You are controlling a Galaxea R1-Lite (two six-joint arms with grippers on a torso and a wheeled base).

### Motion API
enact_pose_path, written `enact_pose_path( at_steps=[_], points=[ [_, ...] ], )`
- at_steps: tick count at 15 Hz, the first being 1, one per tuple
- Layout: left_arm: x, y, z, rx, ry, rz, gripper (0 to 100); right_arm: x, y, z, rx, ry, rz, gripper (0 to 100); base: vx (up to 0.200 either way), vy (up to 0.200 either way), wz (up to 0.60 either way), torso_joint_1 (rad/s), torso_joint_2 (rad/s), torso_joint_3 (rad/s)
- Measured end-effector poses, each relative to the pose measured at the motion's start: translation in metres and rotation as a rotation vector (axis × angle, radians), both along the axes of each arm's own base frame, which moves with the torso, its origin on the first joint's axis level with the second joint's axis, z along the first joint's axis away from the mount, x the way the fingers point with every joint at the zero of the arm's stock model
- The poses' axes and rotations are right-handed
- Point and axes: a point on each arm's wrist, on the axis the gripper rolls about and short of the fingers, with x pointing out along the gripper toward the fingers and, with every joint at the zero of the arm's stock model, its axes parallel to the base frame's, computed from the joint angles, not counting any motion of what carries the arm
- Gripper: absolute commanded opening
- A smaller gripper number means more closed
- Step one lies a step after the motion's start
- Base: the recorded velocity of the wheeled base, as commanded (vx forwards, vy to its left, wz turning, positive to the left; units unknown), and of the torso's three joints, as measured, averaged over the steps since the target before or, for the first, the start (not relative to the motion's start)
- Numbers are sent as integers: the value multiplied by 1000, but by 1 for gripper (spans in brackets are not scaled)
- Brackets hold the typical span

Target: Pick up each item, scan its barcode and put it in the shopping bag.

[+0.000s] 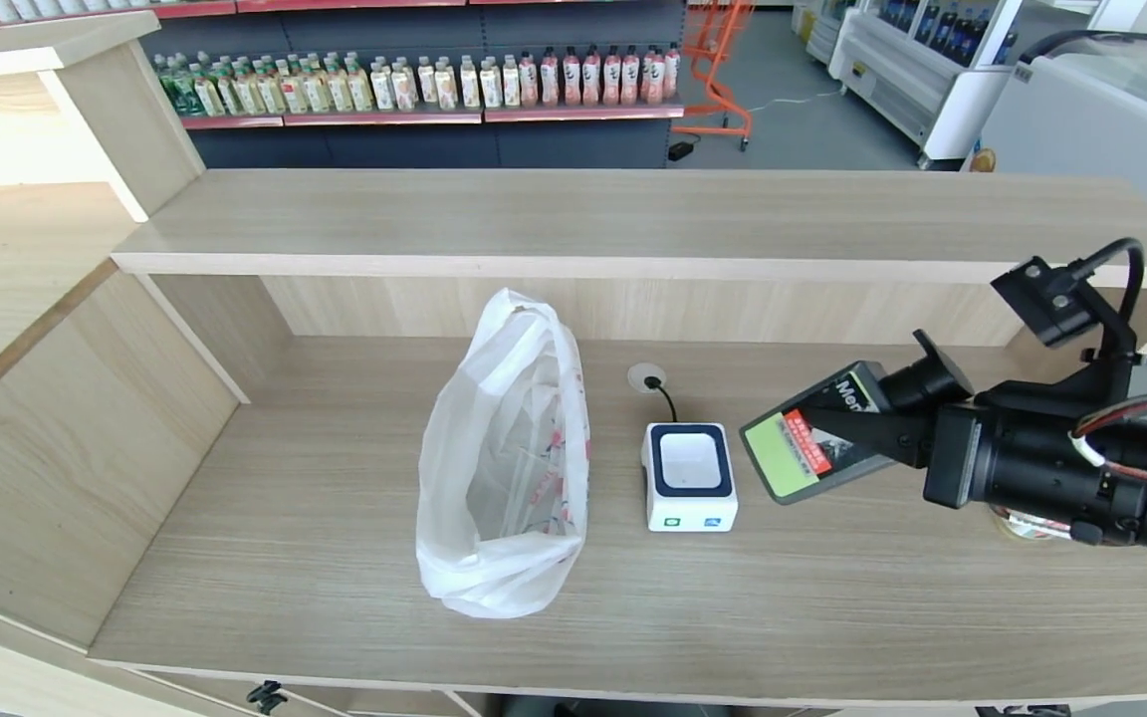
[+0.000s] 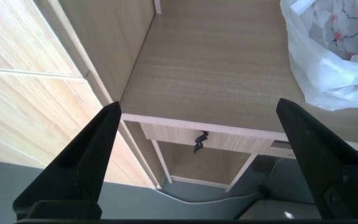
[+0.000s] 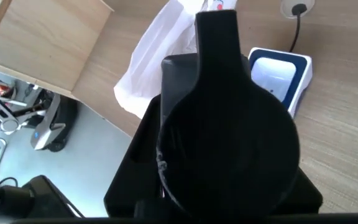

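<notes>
Dark box [image 1: 798,448] tilted beside scanner [image 1: 689,476]; bag [image 1: 504,458] open.

- Head view: high, looking forward and down on the shopping bag [image 1: 504,458] — scanner [image 1: 689,476] just right of it.
- Left wrist view: low, off the counter [image 2: 216,68] edge, shopping bag [image 2: 334,68] ahead.
- Right wrist view: close, right of the shopping bag [image 3: 148,74] — shares scanner [image 3: 278,74] too.

Spread claw [image 2: 199,109], shopping bag [image 2: 334,62] on counter [image 2: 216,68]

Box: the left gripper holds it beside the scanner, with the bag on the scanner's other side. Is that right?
No: the right gripper holds the box, as the head view shows. The left gripper is open and empty. The box is beside the scanner, with the bag on the scanner's other side.
</notes>
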Motion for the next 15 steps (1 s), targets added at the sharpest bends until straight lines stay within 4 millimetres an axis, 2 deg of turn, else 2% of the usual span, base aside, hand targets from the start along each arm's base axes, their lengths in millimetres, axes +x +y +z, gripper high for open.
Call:
enact_pose_path(
  at_steps=[1, 4, 7, 11, 15],
  points=[
    [0, 0, 0, 0, 0, 0, 100, 2, 1, 1, 4, 2, 1, 0, 0, 200, 0, 2, -2, 17],
    [0, 0, 0, -2, 0, 1, 100, 12, 7, 3, 6, 1, 3, 0, 0, 0, 0, 0, 0, 0],
    [0, 0, 0, -2, 0, 1, 100, 32, 16, -6, -15, 39, 1, 0, 0, 0, 0, 0, 0, 0],
    [0, 0, 0, -2, 0, 1, 100, 71, 48, -28, -79, 79, 22, 0, 0, 0, 0, 0, 0, 0],
    [0, 0, 0, -2, 0, 1, 100, 94, 89, -57, -124, 114, 73, 0, 0, 0, 0, 0, 0, 0]
  ],
)
